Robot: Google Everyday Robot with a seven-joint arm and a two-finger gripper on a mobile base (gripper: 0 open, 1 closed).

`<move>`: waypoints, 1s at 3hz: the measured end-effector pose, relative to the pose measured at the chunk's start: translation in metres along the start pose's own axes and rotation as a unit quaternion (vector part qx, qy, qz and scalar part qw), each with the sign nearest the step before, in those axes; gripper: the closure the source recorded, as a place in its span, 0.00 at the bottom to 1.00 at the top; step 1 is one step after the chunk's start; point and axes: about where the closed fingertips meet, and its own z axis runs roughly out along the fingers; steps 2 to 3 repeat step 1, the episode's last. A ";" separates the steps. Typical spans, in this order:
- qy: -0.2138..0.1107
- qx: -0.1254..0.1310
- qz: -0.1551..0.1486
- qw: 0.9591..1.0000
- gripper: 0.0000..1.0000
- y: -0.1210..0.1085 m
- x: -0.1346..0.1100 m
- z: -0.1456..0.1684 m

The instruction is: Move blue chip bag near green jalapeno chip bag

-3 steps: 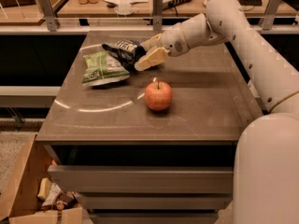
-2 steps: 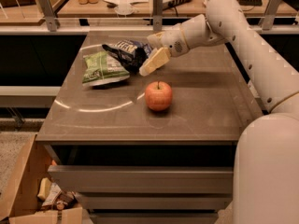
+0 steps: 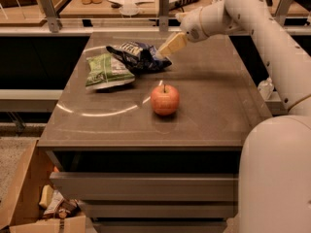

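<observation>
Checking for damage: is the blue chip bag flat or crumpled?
Crumpled: the blue chip bag bunches up unevenly beside the green jalapeno chip bag; the tool is at its right end.

My arm (image 3: 272, 47) comes in from the right side. It rises from my white body (image 3: 274, 178) at lower right, bends near the top edge of the view, then runs left. Wrist (image 3: 200, 25) is tilted down and to the left. My gripper (image 3: 171, 44), tan tipped, points down-left over the far half of the tabletop (image 3: 214, 106), roughly mid-width.
</observation>
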 end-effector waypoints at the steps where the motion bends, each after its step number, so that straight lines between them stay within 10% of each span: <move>1: 0.043 0.121 -0.024 0.991 0.00 -0.064 0.007 -0.024; 3: 0.043 0.121 -0.024 0.991 0.00 -0.064 0.007 -0.024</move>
